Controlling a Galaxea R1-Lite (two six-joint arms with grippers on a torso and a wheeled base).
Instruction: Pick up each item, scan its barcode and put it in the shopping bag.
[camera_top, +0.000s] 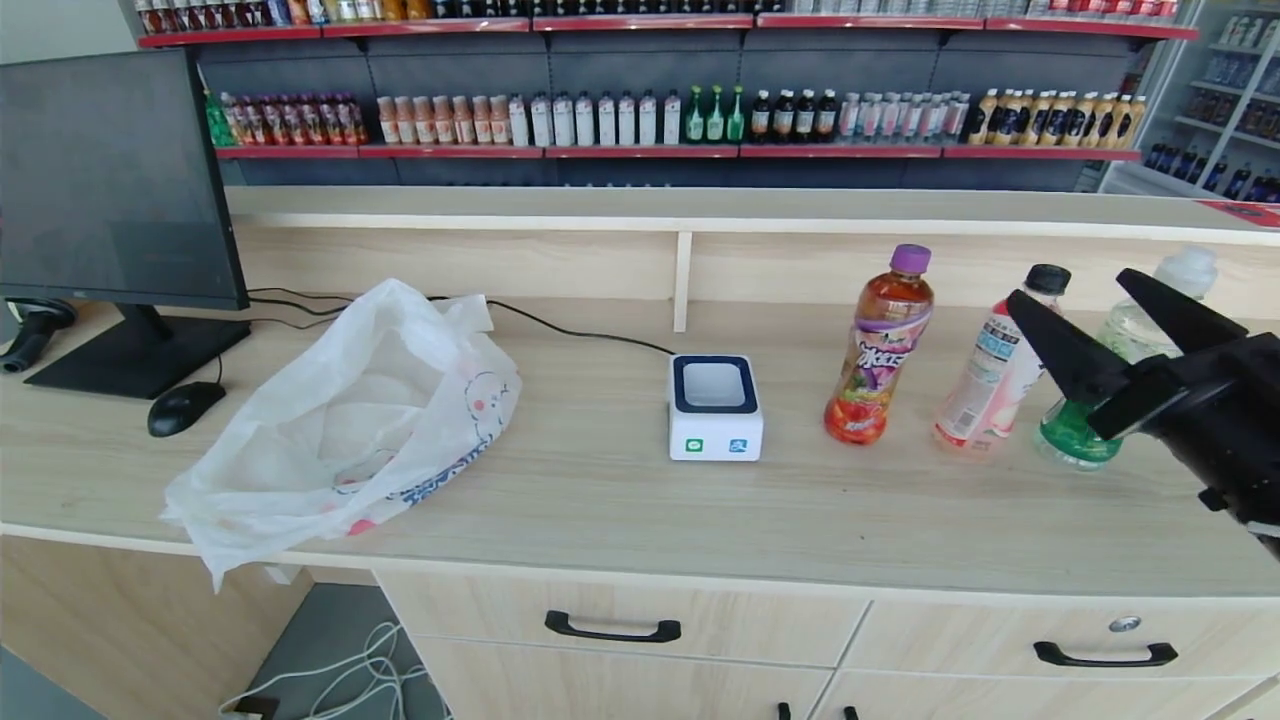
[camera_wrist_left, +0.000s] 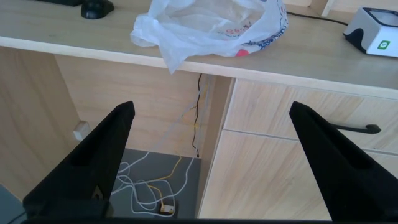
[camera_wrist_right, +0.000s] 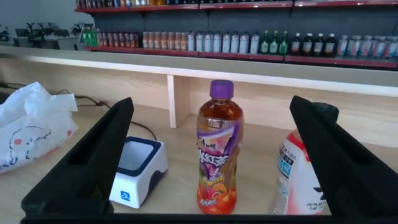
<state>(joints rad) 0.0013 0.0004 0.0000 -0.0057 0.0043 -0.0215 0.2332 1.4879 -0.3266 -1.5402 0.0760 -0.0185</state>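
Three bottles stand at the counter's right: an orange drink with a purple cap (camera_top: 882, 345) (camera_wrist_right: 216, 149), a pink-labelled bottle with a black cap (camera_top: 995, 362) (camera_wrist_right: 297, 171), and a clear green-based bottle (camera_top: 1115, 370). The white barcode scanner (camera_top: 714, 406) (camera_wrist_right: 137, 171) (camera_wrist_left: 373, 31) sits mid-counter. A white plastic shopping bag (camera_top: 350, 410) (camera_wrist_left: 211, 25) (camera_wrist_right: 31, 127) lies open at the left. My right gripper (camera_top: 1105, 315) hangs open above the right bottles, holding nothing. My left gripper (camera_wrist_left: 211, 155) is open, below the counter edge in front of the drawers.
A monitor (camera_top: 115, 180), a mouse (camera_top: 183, 407) and a handheld scanner (camera_top: 30, 335) occupy the far left. A cable (camera_top: 580, 335) runs to the scanner. Drawers with black handles (camera_top: 612, 630) are below. Stocked shelves (camera_top: 640, 120) stand behind the counter's raised back ledge.
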